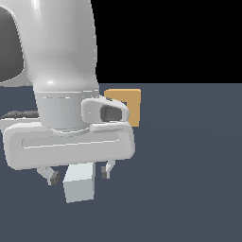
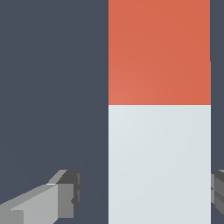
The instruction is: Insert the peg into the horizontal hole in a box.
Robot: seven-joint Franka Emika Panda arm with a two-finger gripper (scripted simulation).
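Arm fills most of the exterior view and hides a lot, so we read the grasp mainly from the wrist view. Floor is plain dark. Box stands behind the arm, mostly covered; we can see only a small bit of the hole's edge. Peg lies on the floor under the hand, pale end toward the exterior camera; the wrist view shows its orange half beyond the pale half.

Gripper is spread, one finger well apart from the peg on one side, the other finger just beside or touching it. Not pinching anything yet.

Risks as we judge them:
- Gripper sits off-centre, so closing could shove the peg sideways or twist it before it clamps.
- A twisted peg would meet the hole skewed and jam on the rim.
- Grasp is on the pale half; a long overhang may tip in the fingers.
- Box hidden, so alignment is hard to check.
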